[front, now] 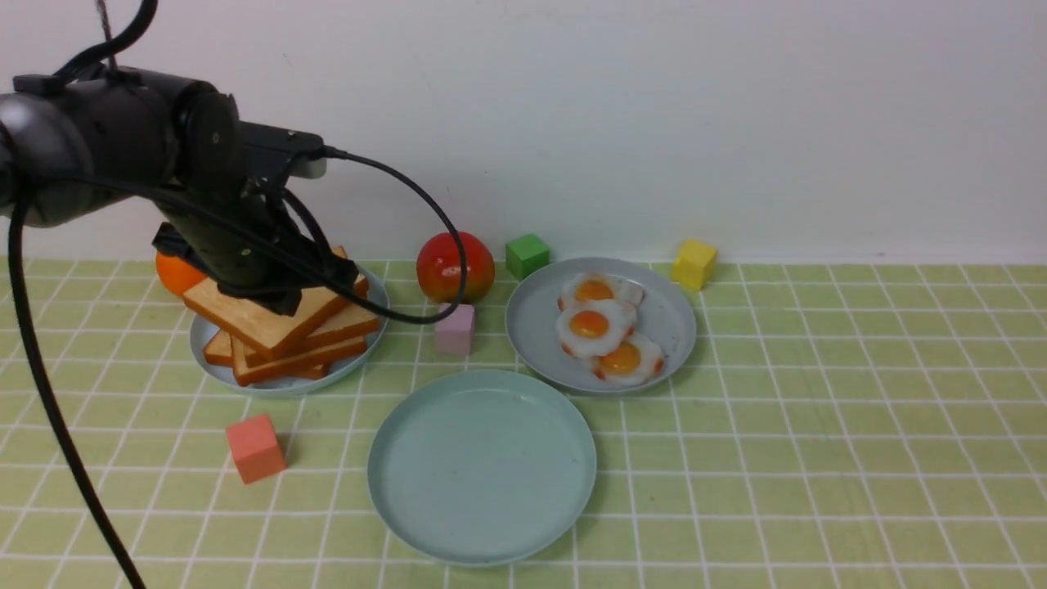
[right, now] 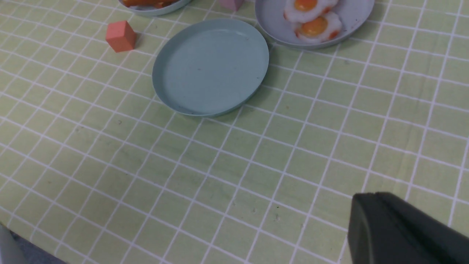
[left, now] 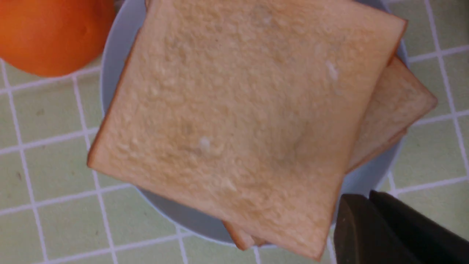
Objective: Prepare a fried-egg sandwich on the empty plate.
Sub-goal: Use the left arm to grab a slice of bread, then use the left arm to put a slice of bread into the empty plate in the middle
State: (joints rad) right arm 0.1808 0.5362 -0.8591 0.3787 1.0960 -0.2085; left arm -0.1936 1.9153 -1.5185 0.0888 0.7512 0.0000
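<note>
Left gripper (front: 276,299) hovers over the toast stack (front: 270,331), its grip impossible to tell; the empty plate (front: 483,466) lies near.

Left arm (front: 123,147): rounded glossy housings, dark grey to black. Thick black cable (front: 49,393) hangs off it. Thinner cable (front: 425,204) plugs into flat black box (front: 282,151) at wrist. Left finger (left: 384,234) and right finger (right: 395,234): matte black, blunt-edged.
</note>
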